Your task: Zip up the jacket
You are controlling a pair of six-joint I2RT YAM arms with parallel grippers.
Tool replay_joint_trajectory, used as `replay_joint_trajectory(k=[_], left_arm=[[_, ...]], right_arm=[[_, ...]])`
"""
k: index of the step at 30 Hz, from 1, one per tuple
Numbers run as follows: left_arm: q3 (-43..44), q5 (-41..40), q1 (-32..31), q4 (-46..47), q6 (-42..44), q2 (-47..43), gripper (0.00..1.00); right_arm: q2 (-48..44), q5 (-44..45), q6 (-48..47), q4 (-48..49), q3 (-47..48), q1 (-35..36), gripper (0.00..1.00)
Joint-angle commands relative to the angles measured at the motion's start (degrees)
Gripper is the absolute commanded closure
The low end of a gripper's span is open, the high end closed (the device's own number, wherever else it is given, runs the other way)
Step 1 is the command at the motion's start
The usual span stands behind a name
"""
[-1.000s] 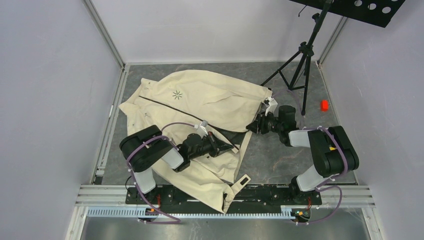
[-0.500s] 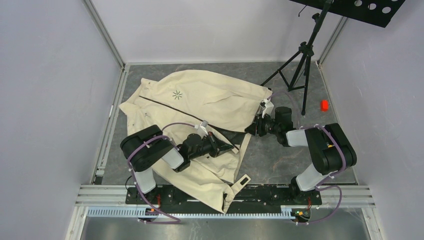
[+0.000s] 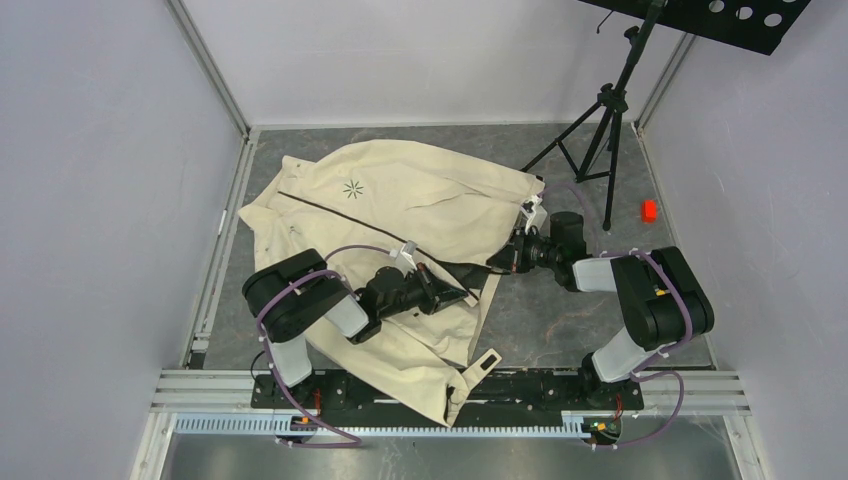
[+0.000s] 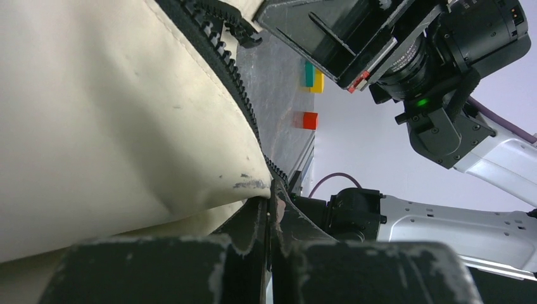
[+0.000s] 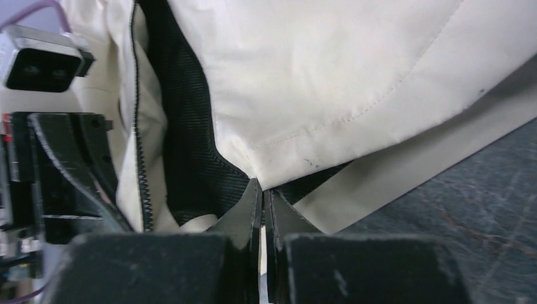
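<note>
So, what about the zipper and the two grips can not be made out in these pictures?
- Zipper slider: not clearly seen in any view; from above, the left arm covers the lower zipper.
- Right gripper, right wrist view: shut at the jacket hem; caught cloth hidden by fingertips.
- Chest logo, from above: too small.

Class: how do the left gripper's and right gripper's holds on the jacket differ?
The left gripper pinches the jacket beside zipper teeth; the right gripper pinches a hem corner by the dark lining. The left arm lies over the fabric; the right arm reaches in over the table. Both are shut on cloth.
</note>
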Motion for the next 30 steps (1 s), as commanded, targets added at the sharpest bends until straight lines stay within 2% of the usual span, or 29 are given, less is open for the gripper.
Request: replay_joint_trajectory(k=[1,5,11,16,21,24,30], left_arm=[[1.6,-0.8,0.0,0.6,2.6,-0.6,0.98],[0.8,-1.9,0.1,0.2,4.7,-1.8,0.98],[-0.2,-3.7,0.6,1.9,8.8,-3.9,0.98],[-1.4,-6.6,0.7,3.0,11.5,-5.3,0.98],[-3.9,-11.2,0.6,3.4,16.6,-7.9,0.98],[-4.8,-11.9,0.7,7.6,17.7,-7.8,0.98],[-4.4,-11.9,0.7,16.1,13.3,-3.6,0.98]], right_arm=[[0.4,-6.1,8.7,5.7,0.3,0.1,1.00],[-0.1,-9.3,17.2,12.7,-2.1,0.1,1.00],[1.7,-13.8,36.0,34.1,-8.3,0.0,1.00],[4.3,-15.2,47.5,48.3,-12.0,0.0,1.00],[6.3,-15.2,55.8,58.0,-14.8,0.0,1.00],[7.9,-15.2,57.7,61.6,-15.7,0.1,1.00],[10.8,-15.4,62.1,71.5,-16.7,0.2,1.00]])
